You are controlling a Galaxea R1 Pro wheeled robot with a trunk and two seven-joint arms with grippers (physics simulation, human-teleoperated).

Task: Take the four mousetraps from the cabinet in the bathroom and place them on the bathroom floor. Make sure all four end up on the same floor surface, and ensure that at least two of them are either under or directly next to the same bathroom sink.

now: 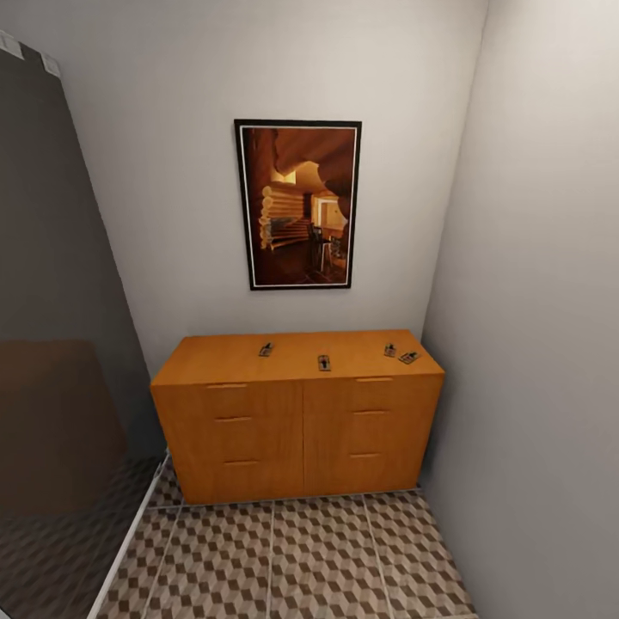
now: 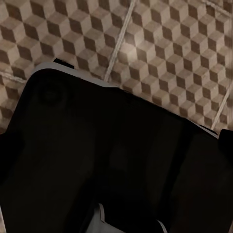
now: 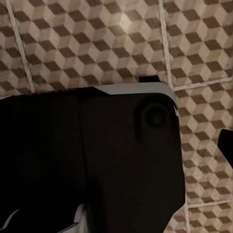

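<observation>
Facing the cabinet (image 1: 297,413) against the far wall, we see four mousetraps on its top: one left (image 1: 266,349), one in the middle (image 1: 324,363), two close together at the right (image 1: 389,350) (image 1: 409,357). Tiled floor (image 1: 292,559) lies near us. Our wrist cameras look down at dark robot body over the tiles, well apart from the traps; we cannot tell how the fingers stand.

The mousetraps (image 1: 323,362) on the cabinet (image 1: 297,421) look too small for detail.
</observation>
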